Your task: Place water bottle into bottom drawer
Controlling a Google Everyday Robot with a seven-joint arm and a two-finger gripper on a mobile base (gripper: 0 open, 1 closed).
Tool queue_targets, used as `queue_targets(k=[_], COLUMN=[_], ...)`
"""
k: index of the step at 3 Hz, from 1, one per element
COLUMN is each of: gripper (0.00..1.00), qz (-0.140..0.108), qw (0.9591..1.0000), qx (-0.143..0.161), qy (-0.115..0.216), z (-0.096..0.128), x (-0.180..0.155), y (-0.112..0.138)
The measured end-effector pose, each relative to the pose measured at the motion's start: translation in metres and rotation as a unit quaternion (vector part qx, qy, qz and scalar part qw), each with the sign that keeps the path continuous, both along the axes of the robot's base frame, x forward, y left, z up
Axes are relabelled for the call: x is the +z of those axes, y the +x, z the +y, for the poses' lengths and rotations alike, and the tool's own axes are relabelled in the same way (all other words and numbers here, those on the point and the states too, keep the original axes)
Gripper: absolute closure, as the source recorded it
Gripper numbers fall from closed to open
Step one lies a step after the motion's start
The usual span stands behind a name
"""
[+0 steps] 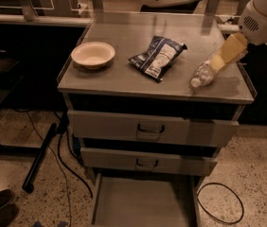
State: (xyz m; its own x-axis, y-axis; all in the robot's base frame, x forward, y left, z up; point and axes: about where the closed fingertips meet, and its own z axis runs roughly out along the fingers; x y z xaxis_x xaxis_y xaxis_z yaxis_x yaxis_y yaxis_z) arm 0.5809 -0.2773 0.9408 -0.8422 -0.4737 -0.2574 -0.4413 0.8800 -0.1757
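Right of the bag (158, 56), the tool (221, 60) is open over the base of the bottle, which lies on the worktop (119, 39); the drawer (143, 202) is open.

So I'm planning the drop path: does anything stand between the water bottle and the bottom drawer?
Nothing visible blocks it. The gripper is at the water bottle on the right of the cabinet top; the bottom drawer is pulled out below, beyond the two upper drawer fronts, which the bottle must pass.

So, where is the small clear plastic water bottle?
Camera view: the water bottle lies on the right of the grey cabinet top, right of the dark snack bag, with the gripper at its far end.
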Motion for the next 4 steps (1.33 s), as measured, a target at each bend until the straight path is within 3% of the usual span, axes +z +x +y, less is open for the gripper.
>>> queue_targets(k=[1,2,3,4], gripper=[0.0,0.0,0.0,0.0], qz=[0.022,0.037,0.044,0.044], qw=[0.9968,0.9862,0.9756,0.9691], qx=[-0.074,-0.156,-0.209,-0.236], qy=[0.023,0.04,0.051,0.058], z=[0.004,0.0,-0.004,-0.004], x=[-0.016,-0.028,-0.039,-0.048], y=[0.028,0.063,0.088,0.105])
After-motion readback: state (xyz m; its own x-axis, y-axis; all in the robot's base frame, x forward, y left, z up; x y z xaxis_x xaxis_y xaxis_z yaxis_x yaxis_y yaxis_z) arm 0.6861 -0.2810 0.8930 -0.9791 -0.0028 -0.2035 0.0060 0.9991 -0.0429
